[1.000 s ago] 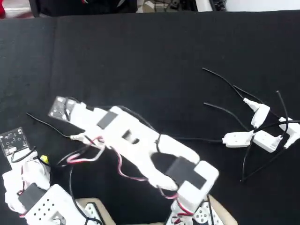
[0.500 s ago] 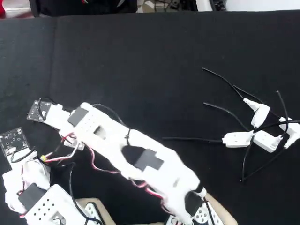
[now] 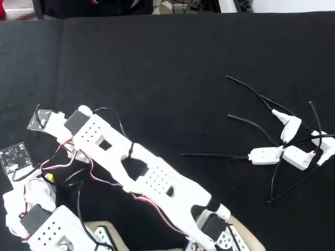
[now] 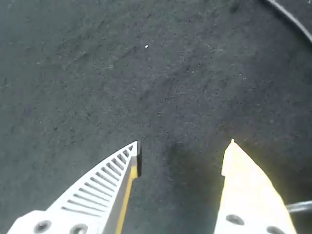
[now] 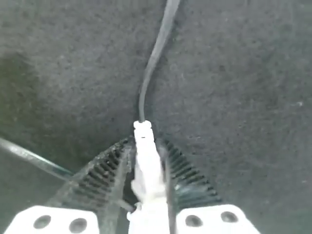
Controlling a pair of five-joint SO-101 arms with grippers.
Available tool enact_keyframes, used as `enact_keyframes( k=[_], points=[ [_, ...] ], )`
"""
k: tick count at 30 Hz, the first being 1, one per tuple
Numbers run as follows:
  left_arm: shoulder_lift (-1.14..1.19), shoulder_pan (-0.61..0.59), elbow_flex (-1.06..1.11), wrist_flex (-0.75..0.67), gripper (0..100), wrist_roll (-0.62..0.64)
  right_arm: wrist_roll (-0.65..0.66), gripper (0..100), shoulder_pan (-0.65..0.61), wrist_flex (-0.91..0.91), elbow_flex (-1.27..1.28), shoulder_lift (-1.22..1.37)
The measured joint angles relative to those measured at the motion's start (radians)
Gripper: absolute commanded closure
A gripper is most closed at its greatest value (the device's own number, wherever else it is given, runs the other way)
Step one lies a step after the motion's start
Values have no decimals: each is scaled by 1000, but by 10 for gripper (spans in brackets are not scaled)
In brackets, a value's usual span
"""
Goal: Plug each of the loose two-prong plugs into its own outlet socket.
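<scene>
Black cloth [image 3: 157,57] lies under the left gripper [image 4: 184,146], spread wide, and the right gripper [image 5: 145,145], clamping a white plug [image 5: 147,170].

Matte black table top [image 3: 167,57], evenly lit.
Well beyond the right gripper [image 5: 145,144], past the table top's far edge, sit dark clutter [image 3: 99,6] and a pale strip [image 3: 282,5].

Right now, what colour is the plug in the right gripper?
White; the plug shows best in the right wrist view.
</scene>
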Motion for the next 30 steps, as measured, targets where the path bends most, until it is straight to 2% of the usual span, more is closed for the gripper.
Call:
enact_keyframes(
  k=[6,15,18,23,30],
  points=[
    [0,0,0,0,722,0,14,987,-3,78,-236,106],
    [0,0,0,0,722,0,-8,987,21,81,-259,71],
    [0,0,0,0,722,0,-41,987,81,81,-169,-66],
    [0,0,0,0,722,0,-51,987,206,81,141,-385],
    [0,29,0,0,722,0,12,987,468,81,629,-893]
  ],
)
